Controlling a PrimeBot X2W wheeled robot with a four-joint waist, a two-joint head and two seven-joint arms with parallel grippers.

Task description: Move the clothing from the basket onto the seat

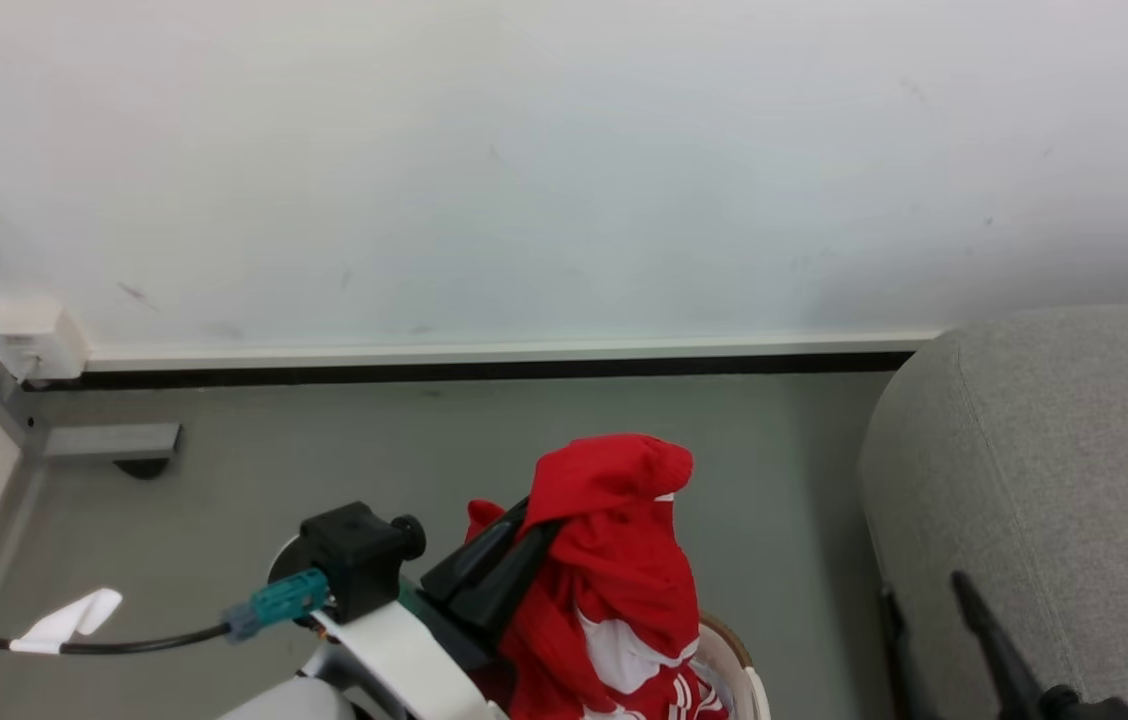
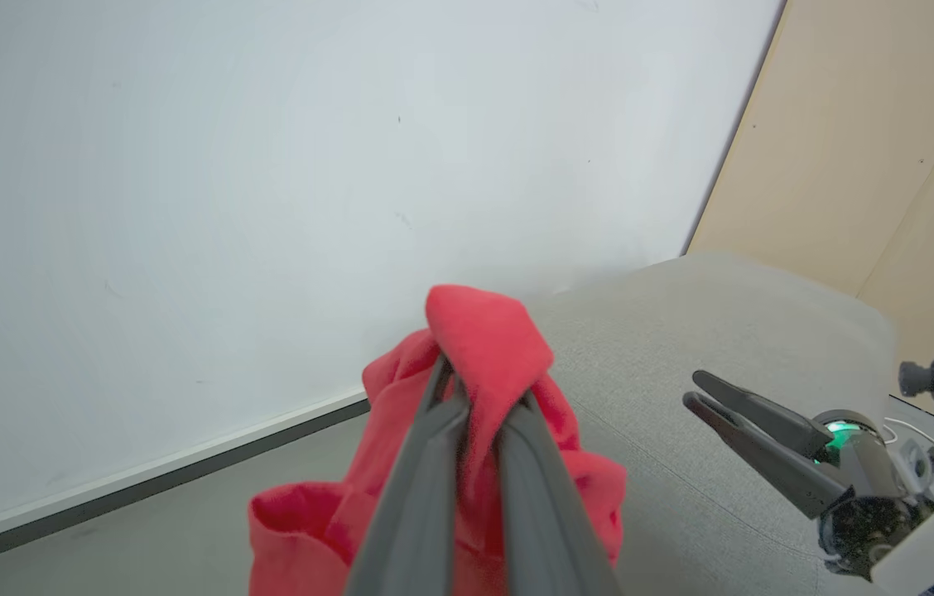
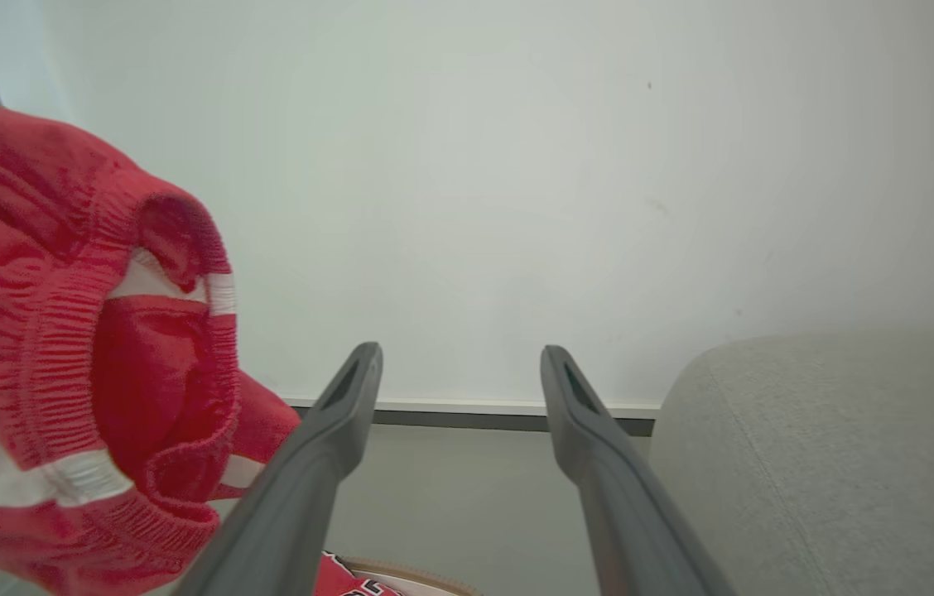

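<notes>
Head view, and the first asks: why does the clothing (image 1: 614, 540) hang so high over the basket (image 1: 729, 650)?

The second: The left pincer (image 1: 534, 525) pinches a bunched fold near the garment's top, so the rest drapes straight down toward the basket's rim. Held that way, it probably pulls free of whatever lies beneath.

The first: Does the left wrist view agree?

The second: Yes. There the two dark fingers (image 2: 421, 480) press together on a hump of red cloth that folds over their tips, with the grey seat (image 2: 724, 331) beyond.

The first: And the right pincer (image 3: 459, 356)?

The second: Its fingers stand spread, with nothing between them, close by the seat's rounded edge. It is moving, likely to grip the garment too.

The first: How far along is the task?

The second: Early, it seems. The garment is up off the floor (image 1: 324, 470) but not on the seat, which stands just right of the basket. Red cloth with white stripes shows at the basket's rim; whether that is this garment's tail or another piece cannot be told.
</notes>
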